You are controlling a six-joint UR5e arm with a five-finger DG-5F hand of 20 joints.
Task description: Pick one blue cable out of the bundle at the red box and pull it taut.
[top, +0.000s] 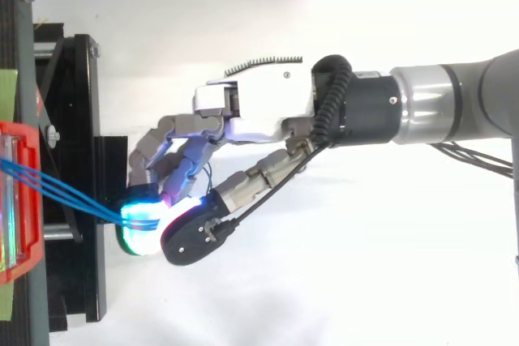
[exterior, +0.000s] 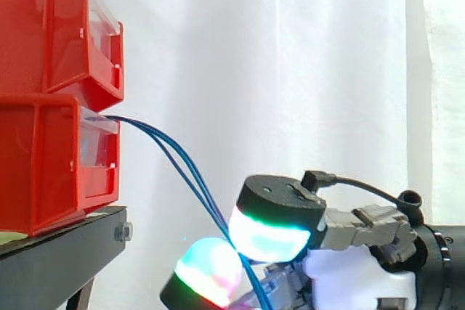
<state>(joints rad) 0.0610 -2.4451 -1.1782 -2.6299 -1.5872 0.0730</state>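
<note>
Thin blue cables (exterior: 174, 157) leave the front of the lower red bin (exterior: 43, 172) and slope down to the right in curving arcs. They end between two glowing fingertips (exterior: 269, 234) of my hand (exterior: 349, 270), which sits low and to the right of the bins. In the top view the same cables (top: 57, 188) run from the red bin (top: 16, 200) to a cyan-glowing pad (top: 142, 220). The hand (top: 251, 111) has its fingers curled, and thumb and finger pads pinch the cables. I cannot tell how many strands are caught.
A second red bin (exterior: 51, 27) is stacked on the lower one. Both rest on a black stand (exterior: 65, 248) whose edge juts toward the hand. A white curtain (exterior: 290, 70) hangs behind. The arm (top: 454, 107) comes in from the right.
</note>
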